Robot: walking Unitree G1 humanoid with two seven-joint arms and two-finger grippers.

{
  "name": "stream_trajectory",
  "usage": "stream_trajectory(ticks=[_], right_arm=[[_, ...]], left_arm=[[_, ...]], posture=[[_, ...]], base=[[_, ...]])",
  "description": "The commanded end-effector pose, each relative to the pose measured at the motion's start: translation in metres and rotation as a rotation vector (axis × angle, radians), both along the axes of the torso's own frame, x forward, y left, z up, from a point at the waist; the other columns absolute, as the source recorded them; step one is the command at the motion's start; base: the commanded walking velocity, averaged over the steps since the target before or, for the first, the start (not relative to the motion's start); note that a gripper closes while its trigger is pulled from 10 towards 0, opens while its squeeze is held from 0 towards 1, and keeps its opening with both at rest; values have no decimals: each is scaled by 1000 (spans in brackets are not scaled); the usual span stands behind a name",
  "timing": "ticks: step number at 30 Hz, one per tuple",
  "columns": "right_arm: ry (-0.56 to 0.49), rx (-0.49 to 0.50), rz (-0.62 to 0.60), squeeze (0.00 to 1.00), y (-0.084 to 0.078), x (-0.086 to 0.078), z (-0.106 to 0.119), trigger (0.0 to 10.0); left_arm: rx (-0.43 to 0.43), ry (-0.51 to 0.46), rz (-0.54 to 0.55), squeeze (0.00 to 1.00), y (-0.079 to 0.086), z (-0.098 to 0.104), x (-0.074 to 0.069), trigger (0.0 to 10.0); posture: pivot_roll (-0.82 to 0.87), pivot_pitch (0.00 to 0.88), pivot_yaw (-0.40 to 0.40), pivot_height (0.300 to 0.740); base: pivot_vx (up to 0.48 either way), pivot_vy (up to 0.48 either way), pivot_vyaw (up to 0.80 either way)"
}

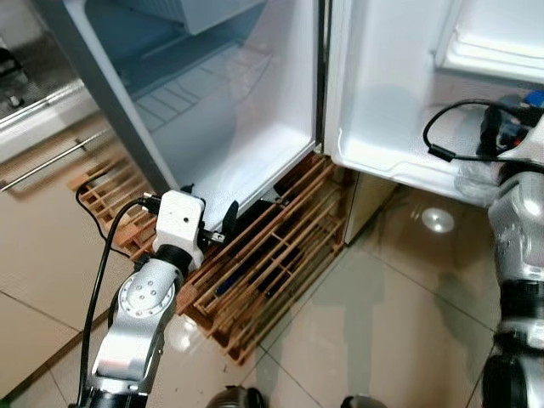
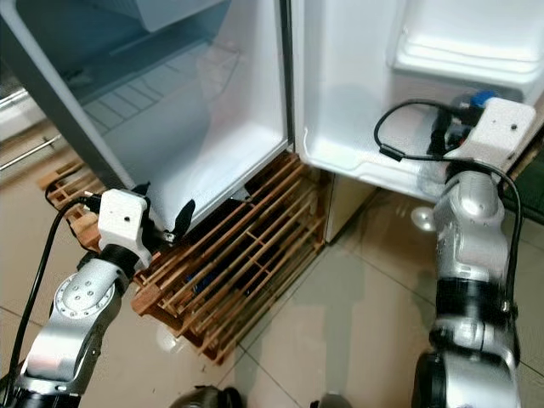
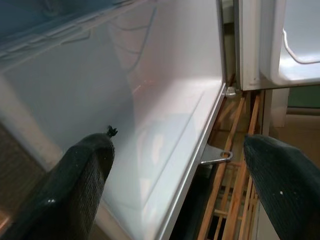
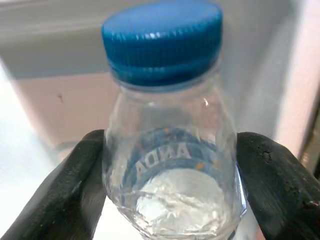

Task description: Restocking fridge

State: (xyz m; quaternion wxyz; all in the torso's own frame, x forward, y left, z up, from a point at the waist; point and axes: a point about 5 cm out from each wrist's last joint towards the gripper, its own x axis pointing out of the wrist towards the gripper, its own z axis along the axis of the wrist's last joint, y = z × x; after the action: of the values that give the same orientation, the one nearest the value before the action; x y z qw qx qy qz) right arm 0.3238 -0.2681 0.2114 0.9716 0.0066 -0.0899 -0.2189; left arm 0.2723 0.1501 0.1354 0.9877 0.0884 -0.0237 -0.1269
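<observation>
Nearest the robot is the tiled floor, with the left arm rising at seven o'clock. The left claw is spread, its two black fingers well apart, at the lower front edge of the open fridge. Under the fridge lies a wooden pallet of slats. At two o'clock the right claw pinches a clear water bottle with a blue cap, one finger pressed on each side of it. The bottle sits at the lowest shelf of the fridge door, which stands open at one o'clock.
</observation>
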Motion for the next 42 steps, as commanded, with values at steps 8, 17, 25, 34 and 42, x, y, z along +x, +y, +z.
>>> stream_trajectory(ticks=[8,17,25,34,42], right_arm=[[-19,-59,-31,1000,29,-29,13,10000],[-11,-235,67,1000,60,-59,0,10000],[61,-367,149,0,68,-107,-47,10000],[327,-156,241,0,50,-87,-121,10000],[297,-175,305,0,60,-67,-117,10000]], left_arm=[[4,-9,11,0,-3,1,4,10000],[-13,-30,26,0,-3,3,7,10000],[-114,42,13,0,10,-3,-10,10000],[-181,5,195,0,18,-3,-2,10000],[-194,47,296,0,22,-17,-7,10000]], posture=[[-66,103,119,740],[-79,73,96,740],[-117,10,79,740],[-110,0,2,740],[-73,0,-24,740]], base=[[0,0,0],[0,0,0],[0,0,0],[0,0,0],[0,-240,0]])
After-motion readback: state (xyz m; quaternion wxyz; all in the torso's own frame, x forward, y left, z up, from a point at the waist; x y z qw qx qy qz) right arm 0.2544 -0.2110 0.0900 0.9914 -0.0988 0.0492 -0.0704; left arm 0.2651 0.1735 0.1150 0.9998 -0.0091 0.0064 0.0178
